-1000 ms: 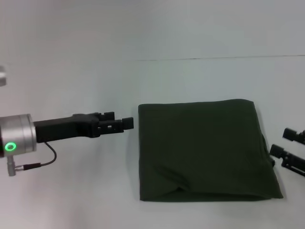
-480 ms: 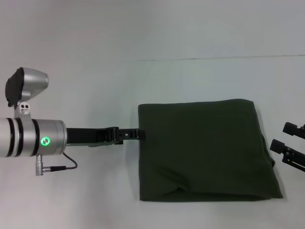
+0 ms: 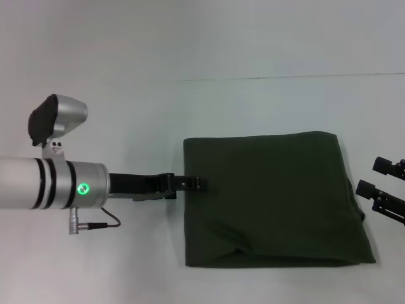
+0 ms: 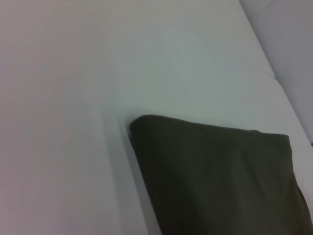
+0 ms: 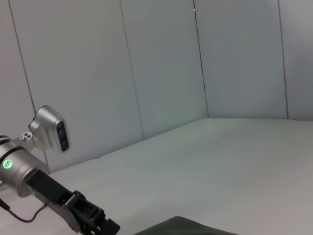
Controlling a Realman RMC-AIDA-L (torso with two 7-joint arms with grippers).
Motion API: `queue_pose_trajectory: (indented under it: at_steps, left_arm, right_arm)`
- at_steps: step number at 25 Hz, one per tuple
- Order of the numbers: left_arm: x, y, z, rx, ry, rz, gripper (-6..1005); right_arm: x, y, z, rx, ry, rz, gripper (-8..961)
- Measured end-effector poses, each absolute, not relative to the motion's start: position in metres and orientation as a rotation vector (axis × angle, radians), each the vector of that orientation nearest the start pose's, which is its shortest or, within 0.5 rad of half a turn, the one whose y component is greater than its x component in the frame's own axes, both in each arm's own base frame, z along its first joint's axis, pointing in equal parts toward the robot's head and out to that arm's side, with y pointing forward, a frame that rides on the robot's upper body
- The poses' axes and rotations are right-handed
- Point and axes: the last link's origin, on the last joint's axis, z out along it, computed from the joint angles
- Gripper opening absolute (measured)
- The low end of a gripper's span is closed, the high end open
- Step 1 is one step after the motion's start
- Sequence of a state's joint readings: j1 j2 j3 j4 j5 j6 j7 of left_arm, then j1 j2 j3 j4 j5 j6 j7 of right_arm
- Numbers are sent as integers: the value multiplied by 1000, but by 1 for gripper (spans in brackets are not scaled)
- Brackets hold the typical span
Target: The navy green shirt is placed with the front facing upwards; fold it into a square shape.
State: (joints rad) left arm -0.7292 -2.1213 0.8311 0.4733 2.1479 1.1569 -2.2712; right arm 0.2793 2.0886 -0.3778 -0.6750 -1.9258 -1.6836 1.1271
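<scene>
The navy green shirt (image 3: pixel 272 199) is lying already folded into a near-square block in the lower right of the head view, flat on the white desk (image 3: pixel 126 114), with a small pucker showing along its lower edge; no lettering is being shown on the upper face. The left pincer (image 3: pixel 193 183) is being held low at the middle of the shirt's left edge, its tip reaching just over the cloth. Its fingers are being held wide open, with no fabric seen lifted or pinched between them. The step in hand is being judged as a final tidying or pressing of that edge; it would be done well by keeping the tip flat and low, so that the layers are smoothed rather than dragged out of square. The right pincer (image 3: pixel 380 190) is being held just beside the shirt's right edge, at the frame's right border, spread open and gripping nothing.
</scene>
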Motion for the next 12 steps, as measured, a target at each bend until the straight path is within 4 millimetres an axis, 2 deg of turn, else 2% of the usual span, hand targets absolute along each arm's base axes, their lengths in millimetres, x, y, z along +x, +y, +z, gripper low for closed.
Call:
queue_pose_trajectory:
  at_steps: [12]
  left_arm:
    - [-228, 371, -89, -2382, -1750, -423, 882]
  right_arm:
    - [336, 259, 49, -2331, 607, 829, 684]
